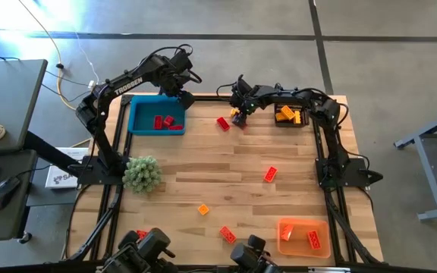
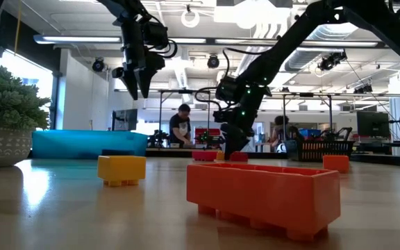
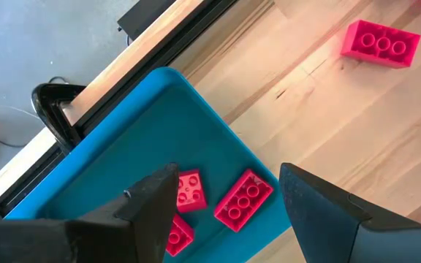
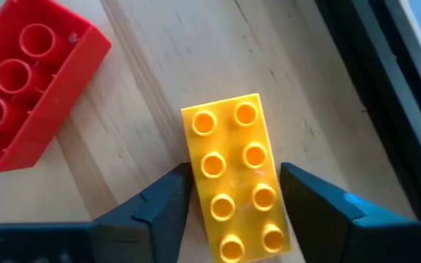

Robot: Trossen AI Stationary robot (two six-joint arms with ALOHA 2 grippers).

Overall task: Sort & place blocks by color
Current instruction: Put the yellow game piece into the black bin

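Note:
A yellow brick (image 4: pixel 236 168) lies studs up on the wooden table (image 1: pixel 226 189) near its far edge, beside a red brick (image 4: pixel 28 80). My right gripper (image 4: pixel 236 183) points down over the yellow brick, open, one finger at each of its long sides. My left gripper (image 3: pixel 229 190) hangs open above the blue bin (image 1: pixel 156 114), holding nothing. Red bricks (image 3: pixel 243 199) lie on the bin's floor. More bricks lie loose on the table: a red one (image 1: pixel 270 174), an orange one (image 1: pixel 202 209) and another red one (image 1: pixel 227 234). My right gripper comes from above with its fingers (image 4: pixel 163 201) beside the yellow brick's two long sides (image 4: pixel 196 183), near one end and across its length. Whether the fingers touch the sides, I cannot tell. The brick lies flat on the table.
A black bin (image 1: pixel 290 115) with yellow and orange bricks stands at the far right. An orange bin (image 1: pixel 303 236) with a brick in it sits at the near right. A green plant (image 1: pixel 141 173) stands at the left edge. People show in the room beyond the table.

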